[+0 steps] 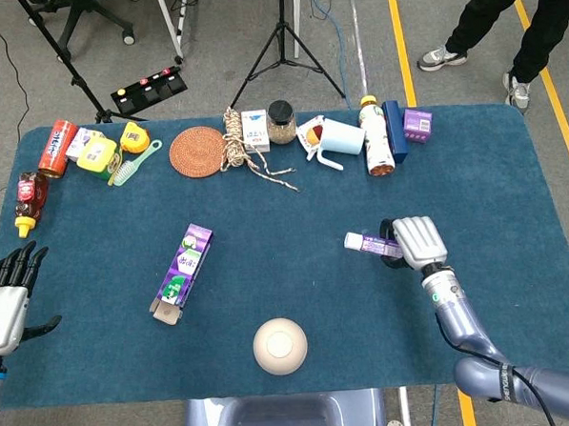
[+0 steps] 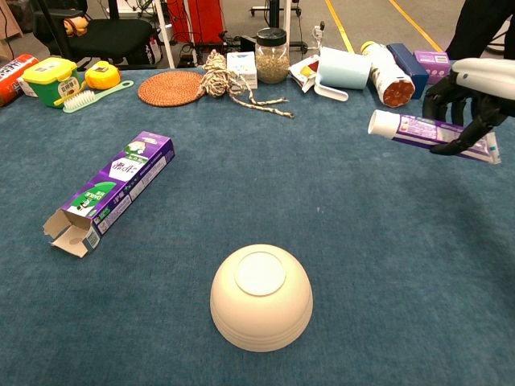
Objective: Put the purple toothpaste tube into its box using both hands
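My right hand (image 1: 416, 240) (image 2: 469, 96) grips the purple toothpaste tube (image 1: 367, 244) (image 2: 418, 129) and holds it above the table, its white cap end pointing left. The purple toothpaste box (image 1: 181, 269) (image 2: 113, 187) lies on the blue cloth left of centre, its open flap end towards the front edge. At the table's left front corner my left hand (image 1: 7, 299) stays open with fingers spread and nothing in it; the chest view does not show it.
An upturned cream bowl (image 1: 279, 345) (image 2: 261, 296) sits near the front edge at centre. Along the back stand a woven coaster (image 1: 196, 152), rope (image 2: 228, 80), a jar (image 2: 272, 55), a blue mug (image 2: 340, 69), bottles and small boxes. A person's legs (image 1: 503, 20) are behind the table.
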{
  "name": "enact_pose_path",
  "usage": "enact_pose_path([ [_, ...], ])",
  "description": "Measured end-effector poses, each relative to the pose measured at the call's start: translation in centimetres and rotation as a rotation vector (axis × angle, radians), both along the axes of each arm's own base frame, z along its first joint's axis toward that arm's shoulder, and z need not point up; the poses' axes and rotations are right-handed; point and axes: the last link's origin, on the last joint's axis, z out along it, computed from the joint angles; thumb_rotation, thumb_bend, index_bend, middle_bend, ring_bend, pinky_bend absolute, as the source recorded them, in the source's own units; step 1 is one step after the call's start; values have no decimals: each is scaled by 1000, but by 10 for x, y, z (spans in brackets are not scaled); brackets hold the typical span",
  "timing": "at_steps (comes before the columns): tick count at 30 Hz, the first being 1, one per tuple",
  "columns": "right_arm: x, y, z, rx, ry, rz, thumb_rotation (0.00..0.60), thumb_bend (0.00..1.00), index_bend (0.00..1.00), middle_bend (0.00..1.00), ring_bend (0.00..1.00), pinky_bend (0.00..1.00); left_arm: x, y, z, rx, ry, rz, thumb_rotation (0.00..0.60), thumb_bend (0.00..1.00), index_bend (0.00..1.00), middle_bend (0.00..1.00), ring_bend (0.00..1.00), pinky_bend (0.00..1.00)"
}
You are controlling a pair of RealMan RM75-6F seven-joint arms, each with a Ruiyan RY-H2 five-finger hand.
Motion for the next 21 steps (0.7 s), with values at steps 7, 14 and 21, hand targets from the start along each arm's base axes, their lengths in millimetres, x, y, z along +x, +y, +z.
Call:
enact_pose_path([
  [7, -3, 7, 19, -19, -6, 8, 600, 431, 545, 567, 543, 602, 1, 28, 3, -77, 78, -140, 600, 69, 0, 0, 0, 91],
  [14, -7, 9, 34, -40, 0, 4, 600, 430, 545, 566, 542, 603, 20, 62, 1, -162, 232, -485, 600, 91, 0, 0, 0, 158],
  [21, -21, 1, 39, -53, 1, -37, 600, 431, 545, 566, 542, 603, 61, 109, -18, -321, 529, -962, 600, 108, 0, 0, 0, 206],
])
